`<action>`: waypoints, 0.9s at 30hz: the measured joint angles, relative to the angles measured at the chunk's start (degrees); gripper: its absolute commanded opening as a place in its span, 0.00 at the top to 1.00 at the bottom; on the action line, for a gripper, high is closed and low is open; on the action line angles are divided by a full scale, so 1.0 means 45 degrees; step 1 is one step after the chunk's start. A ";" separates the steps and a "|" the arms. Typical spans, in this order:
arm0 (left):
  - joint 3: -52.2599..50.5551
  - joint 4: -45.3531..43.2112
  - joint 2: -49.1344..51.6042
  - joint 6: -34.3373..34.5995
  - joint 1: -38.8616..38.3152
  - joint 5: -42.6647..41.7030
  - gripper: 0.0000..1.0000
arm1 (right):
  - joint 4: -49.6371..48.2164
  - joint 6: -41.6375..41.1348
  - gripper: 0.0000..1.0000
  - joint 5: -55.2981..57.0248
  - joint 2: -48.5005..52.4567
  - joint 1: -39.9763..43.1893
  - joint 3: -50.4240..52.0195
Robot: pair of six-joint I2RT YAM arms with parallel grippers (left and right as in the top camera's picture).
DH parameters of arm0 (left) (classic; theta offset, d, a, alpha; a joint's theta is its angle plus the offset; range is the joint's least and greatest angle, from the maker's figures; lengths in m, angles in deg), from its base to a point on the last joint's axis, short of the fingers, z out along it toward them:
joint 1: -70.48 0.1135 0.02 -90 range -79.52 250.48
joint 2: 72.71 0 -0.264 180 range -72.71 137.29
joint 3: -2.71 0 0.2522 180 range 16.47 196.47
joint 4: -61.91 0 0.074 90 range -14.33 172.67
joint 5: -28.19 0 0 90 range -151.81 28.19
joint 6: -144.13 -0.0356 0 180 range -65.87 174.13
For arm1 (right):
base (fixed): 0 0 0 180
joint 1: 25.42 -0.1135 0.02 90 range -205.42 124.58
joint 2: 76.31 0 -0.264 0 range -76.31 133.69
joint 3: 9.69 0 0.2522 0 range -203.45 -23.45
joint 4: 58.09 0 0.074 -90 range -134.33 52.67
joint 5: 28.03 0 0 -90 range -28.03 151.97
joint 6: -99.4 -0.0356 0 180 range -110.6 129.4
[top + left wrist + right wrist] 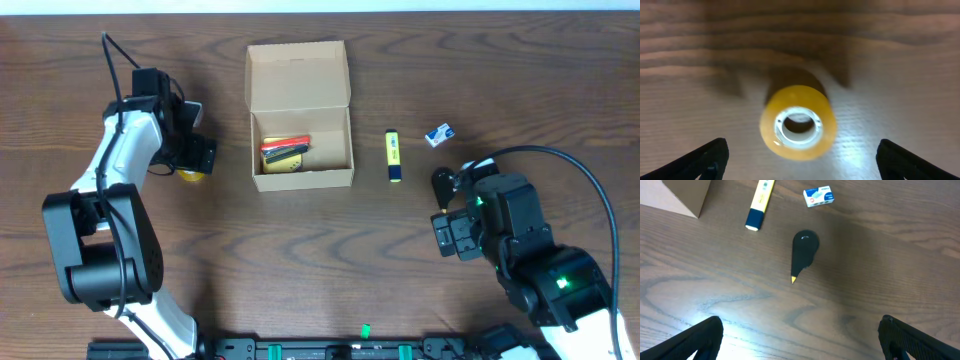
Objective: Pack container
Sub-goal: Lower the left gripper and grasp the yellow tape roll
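**Both grippers open over the table, box open at upper centre**

The left gripper (802,147) has its fingers spread wide, the two dark fingertips (715,155) showing at the lower corners of the left wrist view. Neither touches anything. Between and just ahead of them a yellow tape roll (820,107) lies on the wood, its white core facing the camera. In the overhead view this gripper (190,150) sits at the left of the frame, with the roll (188,174) peeking out just below it.

The right gripper (800,322) is also spread apart and holds nothing. It hangs over bare wood at the lower right of the overhead frame (452,225). Ahead of it, near the middle of the right wrist view, lies a black teardrop-shaped item (804,250) with a small yellow tip pointing toward the fingers. Beyond that, at the top of the same view, are a yellow highlighter (759,202) with a dark cap and, just to its right, a small blue-and-white packet (818,196).

The container (298,75) stands at upper centre of the overhead frame, well apart from both grippers, its flap lid folded back toward the top edge. Red, yellow and black items (285,150) lie inside against its left wall. The highlighter (394,156) lies just right of the box, parallel to its side, on the dark wooden table (300,270).
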 measured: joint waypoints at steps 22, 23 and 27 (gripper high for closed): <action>-0.0243 -0.0986 0.1039 0.1127 -0.0005 0.0238 0.07 | -0.0005 0.0000 0.01 0.0000 0.0000 0.0000 0.0000; -0.0243 -0.0981 0.1039 0.1180 -0.0005 0.0272 0.09 | -0.0005 0.0000 0.01 0.0000 0.0000 0.0000 0.0000; -0.0243 -0.0957 0.1039 0.1331 0.0000 0.0384 0.19 | 0.0000 0.0000 0.01 0.0000 0.0000 0.0000 0.0000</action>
